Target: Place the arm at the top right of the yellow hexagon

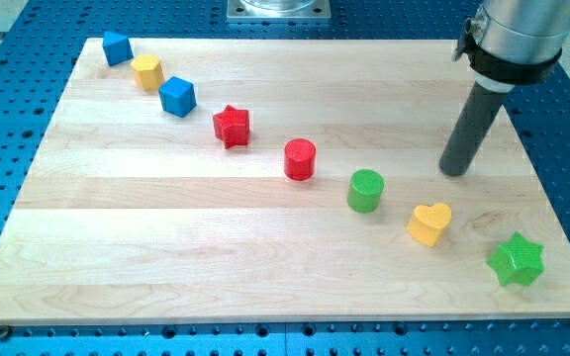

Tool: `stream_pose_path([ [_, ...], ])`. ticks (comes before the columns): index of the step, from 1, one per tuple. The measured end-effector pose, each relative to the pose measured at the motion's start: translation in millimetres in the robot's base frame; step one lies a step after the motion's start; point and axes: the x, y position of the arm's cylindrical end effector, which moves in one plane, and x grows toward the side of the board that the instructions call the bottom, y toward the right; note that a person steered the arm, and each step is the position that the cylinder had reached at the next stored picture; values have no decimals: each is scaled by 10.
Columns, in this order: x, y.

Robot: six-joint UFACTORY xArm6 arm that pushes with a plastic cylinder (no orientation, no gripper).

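Observation:
The yellow hexagon [147, 72] sits near the board's top left, between a small blue block [117, 47] on its upper left and a blue cube [177, 96] on its lower right. My tip [453, 172] rests on the board at the view's right, far to the right of the hexagon. It stands above and right of the yellow heart [429, 223] and right of the green cylinder [365, 190], touching neither.
The blocks form a diagonal line from top left to bottom right: a red star [232, 127], a red cylinder [300, 159], then a green star [517, 260] at the lower right. The wooden board [166, 257] lies on a blue perforated table.

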Motion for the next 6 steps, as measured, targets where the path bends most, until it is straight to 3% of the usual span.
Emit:
stream_pose_path([
  [2,-1173,-1421],
  [3,-1572,-2376],
  [6,-2400,-3744],
])
